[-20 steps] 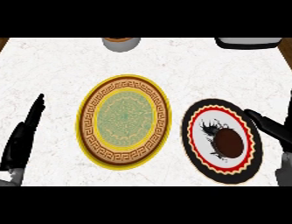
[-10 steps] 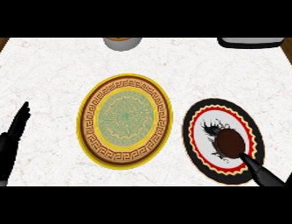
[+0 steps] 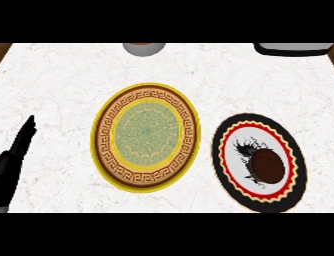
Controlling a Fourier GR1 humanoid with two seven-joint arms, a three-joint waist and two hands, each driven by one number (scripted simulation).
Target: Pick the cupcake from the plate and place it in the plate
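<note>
A dark brown, round cupcake [image 3: 267, 165] sits on the black-rimmed plate [image 3: 229, 131] at the right of the table [image 3: 59, 80]. The yellow-rimmed plate [image 3: 111, 155] lies just left. The left robot hand [image 3: 9, 167] rests near-left, fingers straight, holding nothing.

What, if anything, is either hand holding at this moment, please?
Nothing is held. The left hand is open at the counter's left; the right hand is out of view. The cupcake sits untouched.

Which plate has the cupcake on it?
The black-rimmed plate on the right holds the cupcake. The yellow plate in the middle has nothing on it.
</note>
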